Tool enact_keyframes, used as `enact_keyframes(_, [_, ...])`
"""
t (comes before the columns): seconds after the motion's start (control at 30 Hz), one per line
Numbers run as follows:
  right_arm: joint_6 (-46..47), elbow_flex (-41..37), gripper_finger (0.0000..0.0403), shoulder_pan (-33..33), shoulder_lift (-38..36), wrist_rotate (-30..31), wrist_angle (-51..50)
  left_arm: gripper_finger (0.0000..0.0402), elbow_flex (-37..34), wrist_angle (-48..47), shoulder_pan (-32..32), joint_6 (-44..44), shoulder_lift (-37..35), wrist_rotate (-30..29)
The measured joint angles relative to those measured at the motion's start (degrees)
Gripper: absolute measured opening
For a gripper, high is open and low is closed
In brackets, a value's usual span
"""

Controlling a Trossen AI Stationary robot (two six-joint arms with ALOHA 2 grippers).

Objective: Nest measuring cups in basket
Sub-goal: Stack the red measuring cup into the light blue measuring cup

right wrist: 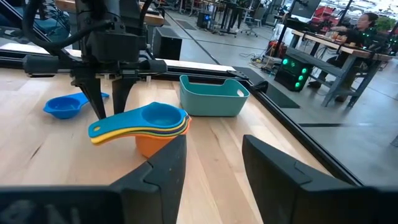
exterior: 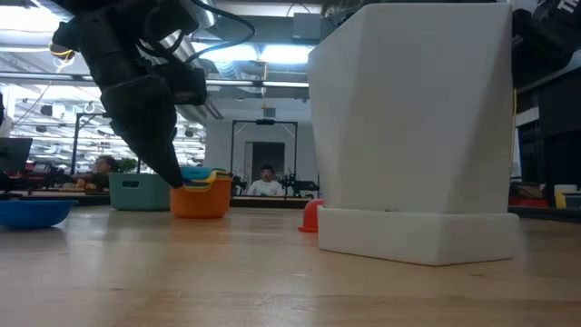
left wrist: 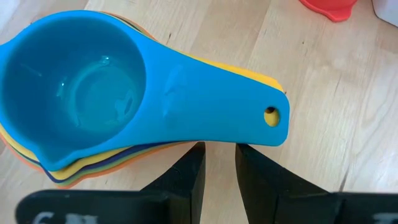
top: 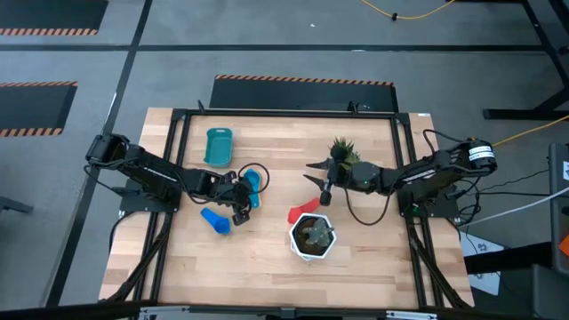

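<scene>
1. Although several measuring cups are already nested, the stack of plastic scoop cups (right wrist: pixel 149 127) — light blue on top, then yellow, dark blue and orange beneath — stands on the wooden worktop (top: pixel 267 258), not in the basket.
2. Just beyond that stack sits the small teal plastic basket (right wrist: pixel 212 95), with nothing showing above its rim in the right wrist view; so the final placing looks undone.
3. Two cups lie loose: a blue scoop cup (top: pixel 214 220) near the stack on the side away from the basket, and a red scoop cup (top: pixel 304 212) farther off, beside the white hexagonal plant pot (top: pixel 312 236).
4. By my reading, roughly half remains: add the loose cups, then move the stack into the basket.
5. Left gripper (left wrist: pixel 217 163) hangs just beside the stack's handles, its jaws slightly parted and gripping nothing.
6. Right gripper (right wrist: pixel 211 171) waits well apart from the stack, near the pot, jaws spread and empty.
</scene>
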Motion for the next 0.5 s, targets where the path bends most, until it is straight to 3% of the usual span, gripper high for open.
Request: enact_keyframes(0.5, [0.00, 0.00, 0.0163, 0.02, 0.00, -0.05, -0.47, 0.0081, 0.00, 0.00, 0.00, 0.02, 0.00, 0.00])
